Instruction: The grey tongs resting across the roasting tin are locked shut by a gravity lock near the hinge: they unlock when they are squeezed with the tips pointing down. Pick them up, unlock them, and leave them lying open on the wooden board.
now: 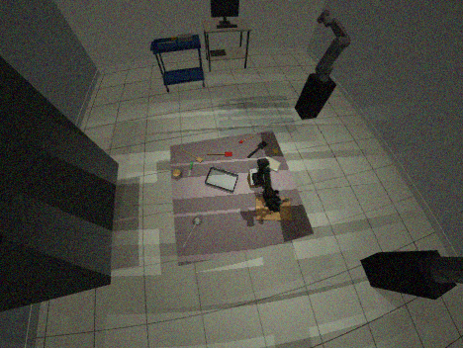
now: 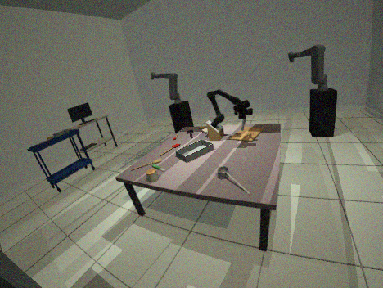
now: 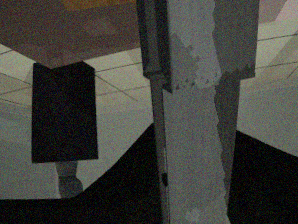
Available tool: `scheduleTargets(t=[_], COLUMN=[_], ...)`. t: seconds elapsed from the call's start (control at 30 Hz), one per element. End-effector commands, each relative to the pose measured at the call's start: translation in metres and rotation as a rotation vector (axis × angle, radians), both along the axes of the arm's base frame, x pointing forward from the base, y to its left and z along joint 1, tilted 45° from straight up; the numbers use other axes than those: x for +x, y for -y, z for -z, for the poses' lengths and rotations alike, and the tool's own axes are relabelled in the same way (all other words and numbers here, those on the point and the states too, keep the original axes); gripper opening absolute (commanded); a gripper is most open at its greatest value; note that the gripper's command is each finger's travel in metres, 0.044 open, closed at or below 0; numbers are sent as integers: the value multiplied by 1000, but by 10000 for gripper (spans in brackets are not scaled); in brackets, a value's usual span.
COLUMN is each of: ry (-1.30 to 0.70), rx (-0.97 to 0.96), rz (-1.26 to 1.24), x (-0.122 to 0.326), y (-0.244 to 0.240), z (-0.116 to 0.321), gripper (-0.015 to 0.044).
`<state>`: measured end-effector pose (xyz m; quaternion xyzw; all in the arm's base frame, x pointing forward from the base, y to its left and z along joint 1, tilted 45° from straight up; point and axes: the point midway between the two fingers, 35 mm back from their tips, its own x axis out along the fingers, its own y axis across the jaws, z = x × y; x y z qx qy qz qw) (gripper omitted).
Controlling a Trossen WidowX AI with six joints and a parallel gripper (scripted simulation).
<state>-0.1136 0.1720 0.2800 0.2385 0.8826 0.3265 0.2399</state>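
While the gripper (image 2: 244,119) is hanging above the wooden board (image 2: 246,132) at the far right of the table (image 2: 245,172), its fingers are clamping the grey tongs (image 3: 189,129), which are running lengthwise between them with tips pointing down. Judged: the tongs are handling as light, stiff, smooth metal, prone to slipping; a hold across both arms below the hinge is suiting the squeeze.

The grey tongs (image 3: 189,136) hang upright, tips down (arms together), above the wooden board (image 2: 245,132), clear of the roasting tin (image 2: 195,150) at eight o'clock.
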Motion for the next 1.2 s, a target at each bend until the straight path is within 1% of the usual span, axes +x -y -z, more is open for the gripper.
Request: scheduleTargets(t=[0.0,1.0,1.17], ry=[-3,-3,10], rx=[14,14,-26], rz=[-14,-14,11], x=[-1,-1,-1], y=[2,2,-3], z=[-1,-1,2], gripper=[-150,-150,-150])
